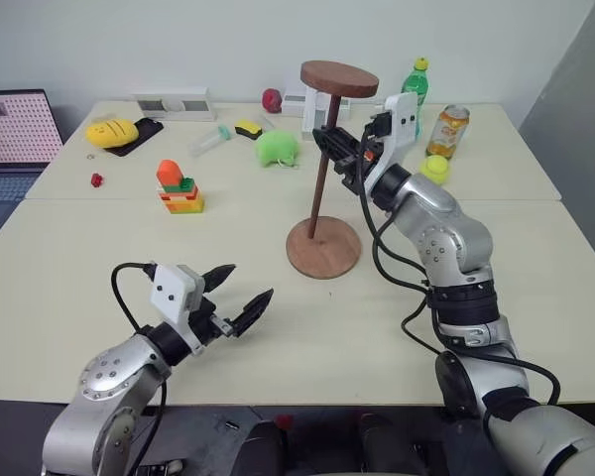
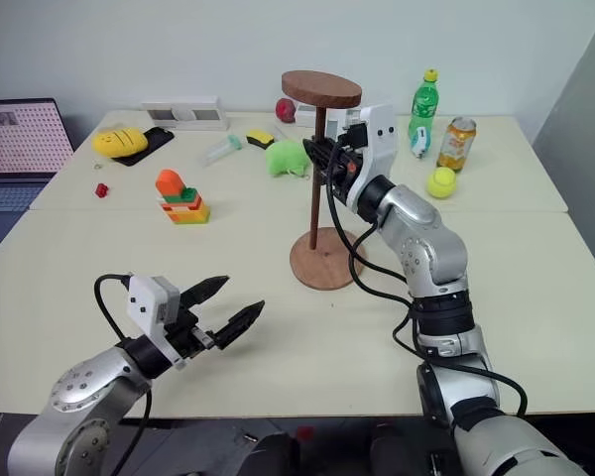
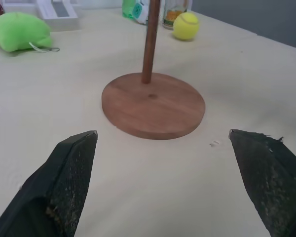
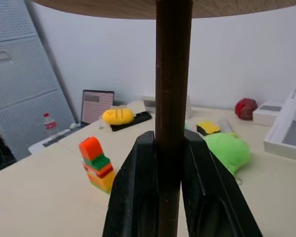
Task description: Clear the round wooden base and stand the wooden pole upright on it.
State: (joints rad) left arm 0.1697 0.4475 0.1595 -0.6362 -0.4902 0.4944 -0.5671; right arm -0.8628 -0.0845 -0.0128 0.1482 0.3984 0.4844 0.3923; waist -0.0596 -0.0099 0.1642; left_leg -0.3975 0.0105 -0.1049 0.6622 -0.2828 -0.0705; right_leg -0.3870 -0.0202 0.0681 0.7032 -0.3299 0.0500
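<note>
Gripping the wooden pole [image 1: 322, 178] on the round wooden base [image 1: 323, 247], right claw [image 1: 339, 149] clamped; left claw [image 1: 236, 298] open near the table [image 1: 99, 248] edge

We see a big pale table [image 1: 129, 297]. On it sit the round wooden base [image 1: 323, 248] in the middle, a block tower [image 1: 178, 188] at ten o'clock, a green plush toy [image 1: 277, 148] at twelve, and a tennis ball [image 1: 434, 169] at two.

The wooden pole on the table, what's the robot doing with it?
The right claw is shut on the wooden pole, holding it nearly upright with its lower end on the round wooden base, just off the centre hole, and its small disc on top. The left claw hangs open nearer the table's front edge, holding nothing.
</note>
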